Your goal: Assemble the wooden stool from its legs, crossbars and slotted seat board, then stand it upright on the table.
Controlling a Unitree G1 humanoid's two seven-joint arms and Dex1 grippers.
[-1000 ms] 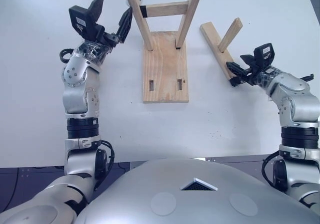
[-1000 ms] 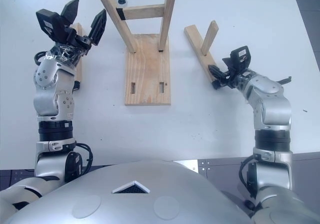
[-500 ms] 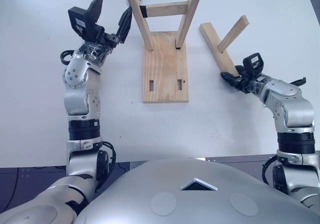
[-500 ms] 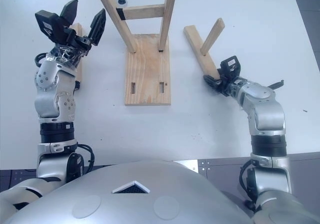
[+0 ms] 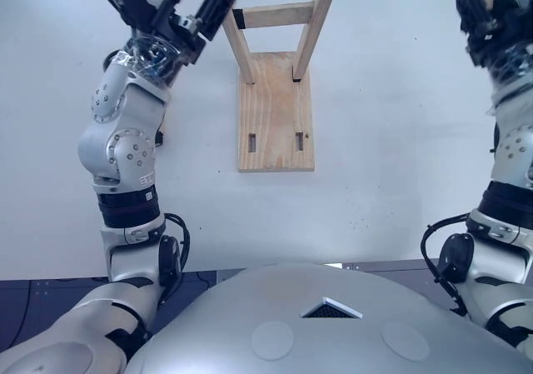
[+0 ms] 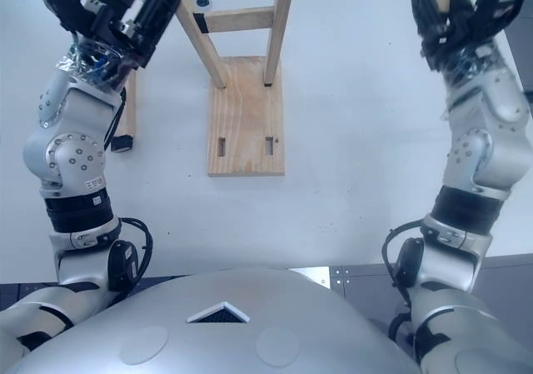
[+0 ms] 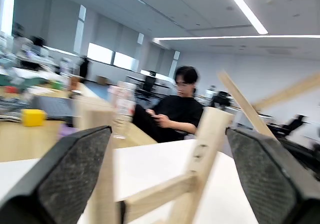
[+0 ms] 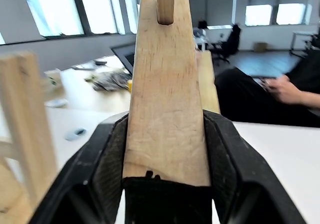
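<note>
White desk (image 5: pixel 375 141) runs across the head views, with an open office of other desks and windows behind it in the wrist views. Nearest lies the slotted seat board (image 5: pixel 275 132), flat at the middle of the desk. Its near end has two empty slots (image 5: pixel 251 142). At its far end two legs (image 5: pixel 237 45) stand up from the board, leaning a little, and a crossbar (image 5: pixel 275 14) joins them higher up. Left of the board, another wooden piece (image 6: pixel 129 99) lies on the desk, partly hidden by the left arm. Farther off, the left jaws are raised above the desk close beside the left-hand standing leg. They are wide apart with nothing between the dark pads (image 7: pixel 75 169), and I cannot tell whether they touch that leg. At the far right, the right jaws are lifted well clear of the board and clamped on a loose leg (image 8: pixel 167 109). A crossbar stub (image 8: pixel 165 2) sits in that leg.
</note>
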